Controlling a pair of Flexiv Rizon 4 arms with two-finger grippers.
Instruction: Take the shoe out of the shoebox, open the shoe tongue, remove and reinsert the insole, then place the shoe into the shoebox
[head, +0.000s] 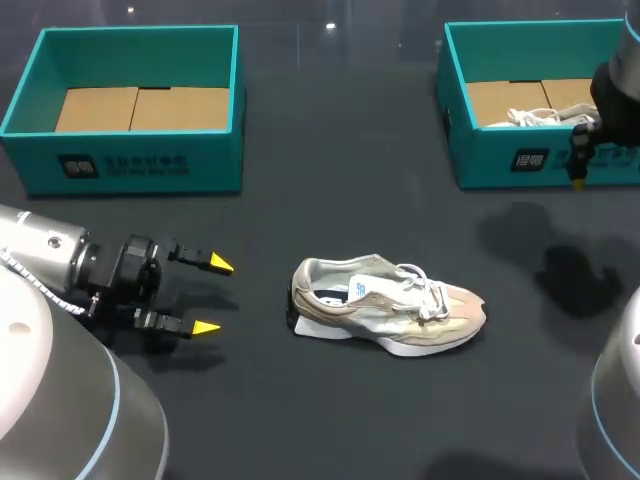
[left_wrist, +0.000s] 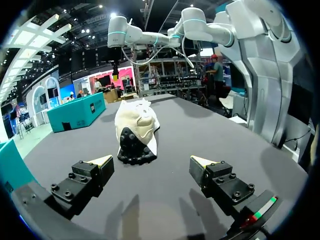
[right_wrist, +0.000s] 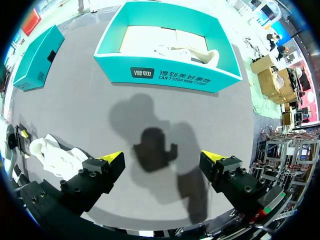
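A beige and white sneaker (head: 390, 305) lies on its sole in the middle of the dark table, heel toward my left arm, laces loose. My left gripper (head: 212, 296) stands open a short way left of the heel, nothing between its fingers. The left wrist view has the sneaker's heel (left_wrist: 135, 127) straight ahead of the open left gripper (left_wrist: 152, 162). My right gripper (head: 579, 165) hangs high at the front wall of the right teal shoebox (head: 500, 160). In the right wrist view the right gripper (right_wrist: 162, 157) is open and empty above bare table, the sneaker (right_wrist: 57, 152) off to one side.
The right teal shoebox (right_wrist: 170, 77) holds a second white shoe (head: 535, 117) on its cardboard floor. A second teal shoebox (head: 130, 165) stands at the back left, showing only its cardboard bottom. Bare table lies around the sneaker.
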